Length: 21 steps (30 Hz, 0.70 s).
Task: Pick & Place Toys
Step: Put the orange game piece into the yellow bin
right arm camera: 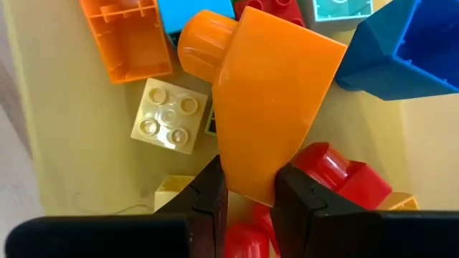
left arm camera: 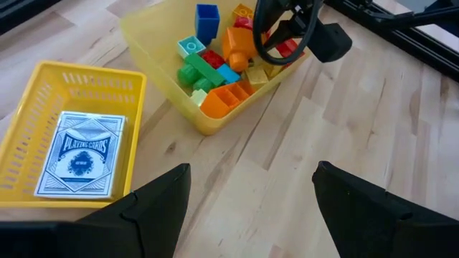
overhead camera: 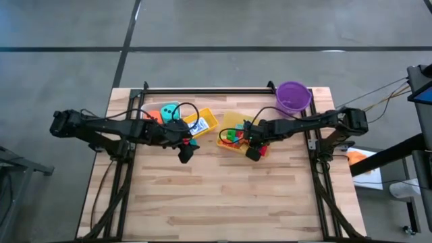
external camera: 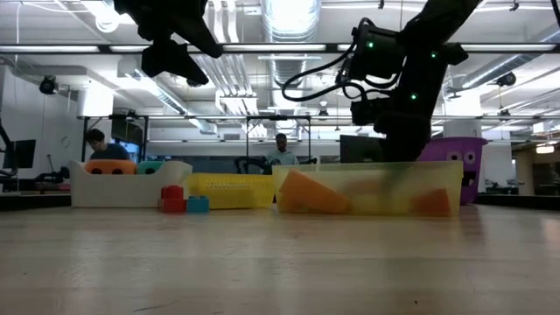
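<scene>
Several bright bricks fill a translucent yellow bin (overhead camera: 233,123) right of the table's centre. My right gripper (right arm camera: 249,179) reaches down into this bin and is shut on an orange sloped piece (right arm camera: 269,93). My left gripper (left arm camera: 251,179) hangs open over bare table left of the bin, with nothing between its fingers. A blue-white card box (left arm camera: 80,153) lies flat in a yellow basket (left arm camera: 29,136). An orange die (external camera: 110,166) and a teal die (external camera: 150,165) sit in a white bin (external camera: 131,185). A red brick (external camera: 172,199) and a blue brick (external camera: 198,204) rest on the table. My right gripper pinches the orange sloped piece by its narrow end (right arm camera: 251,188) between its two fingers (right arm camera: 209,192). The fingers come steeply from above. The piece's wide end with its round stud (right arm camera: 204,43) points away from the fingers, over the other bricks; whether it rests on them I cannot tell.
A purple bucket (overhead camera: 293,96) stands at the far right corner. The near half of the table (overhead camera: 223,202) is bare wood. Black frame rails (overhead camera: 202,90) run along the far edge and both sides. People sit in the room behind the table (external camera: 282,150).
</scene>
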Motion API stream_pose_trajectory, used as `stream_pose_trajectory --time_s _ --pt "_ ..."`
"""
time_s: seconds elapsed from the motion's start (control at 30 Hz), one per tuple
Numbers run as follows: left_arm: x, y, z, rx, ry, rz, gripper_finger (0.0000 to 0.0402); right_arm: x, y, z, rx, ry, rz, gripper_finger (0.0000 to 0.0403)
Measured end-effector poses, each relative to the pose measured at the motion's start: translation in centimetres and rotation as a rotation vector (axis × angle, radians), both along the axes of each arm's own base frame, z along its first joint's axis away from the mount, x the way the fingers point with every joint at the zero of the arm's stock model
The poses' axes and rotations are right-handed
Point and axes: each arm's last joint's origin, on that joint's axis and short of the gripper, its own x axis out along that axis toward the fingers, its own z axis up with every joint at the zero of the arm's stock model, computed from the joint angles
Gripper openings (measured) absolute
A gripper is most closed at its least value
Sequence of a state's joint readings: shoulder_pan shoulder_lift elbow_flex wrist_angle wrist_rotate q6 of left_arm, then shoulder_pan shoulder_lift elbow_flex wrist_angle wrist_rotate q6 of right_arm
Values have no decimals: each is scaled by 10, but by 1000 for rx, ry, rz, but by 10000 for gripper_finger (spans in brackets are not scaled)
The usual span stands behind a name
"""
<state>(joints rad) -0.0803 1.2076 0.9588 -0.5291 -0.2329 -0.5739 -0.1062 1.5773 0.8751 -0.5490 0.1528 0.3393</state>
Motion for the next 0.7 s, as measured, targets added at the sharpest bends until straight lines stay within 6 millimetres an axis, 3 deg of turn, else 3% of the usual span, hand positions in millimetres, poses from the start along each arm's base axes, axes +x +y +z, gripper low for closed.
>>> stream_pose_trajectory --time_s 0.7 --pt "-2 1 -7 2 23 7 290 -2 1 0 24 -6 12 82"
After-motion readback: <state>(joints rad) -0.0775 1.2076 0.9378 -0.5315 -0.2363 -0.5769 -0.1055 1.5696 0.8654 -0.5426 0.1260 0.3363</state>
